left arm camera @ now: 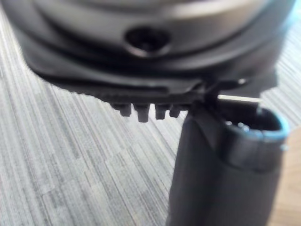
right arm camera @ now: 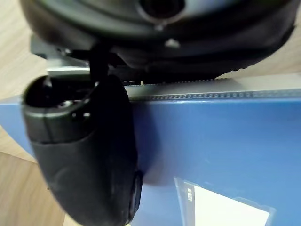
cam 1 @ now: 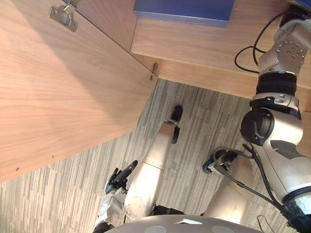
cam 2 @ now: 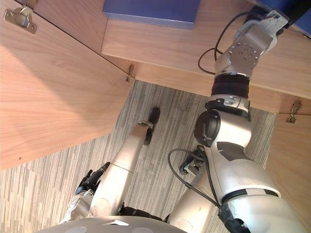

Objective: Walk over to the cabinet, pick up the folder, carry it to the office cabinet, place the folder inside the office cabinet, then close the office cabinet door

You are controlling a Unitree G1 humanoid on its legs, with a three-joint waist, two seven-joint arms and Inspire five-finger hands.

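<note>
1. My right hand (right arm camera: 84, 141) is up at the cabinet. Its thumb lies across the blue face of the folder (right arm camera: 211, 141), whose edge sits against the palm. I cannot tell whether the grip is closed.
2. I count two blue folders. The second blue folder (cam 1: 184, 9) lies flat on the shelf (cam 1: 194, 46), well to that hand's left.
3. My left hand (cam 1: 116, 180) hangs low over the carpet (cam 1: 204, 116), relaxed and holding nothing.
4. The open cabinet door (cam 1: 63, 87) stands above the left hand. I count three hinges (cam 2: 19, 18).
</note>
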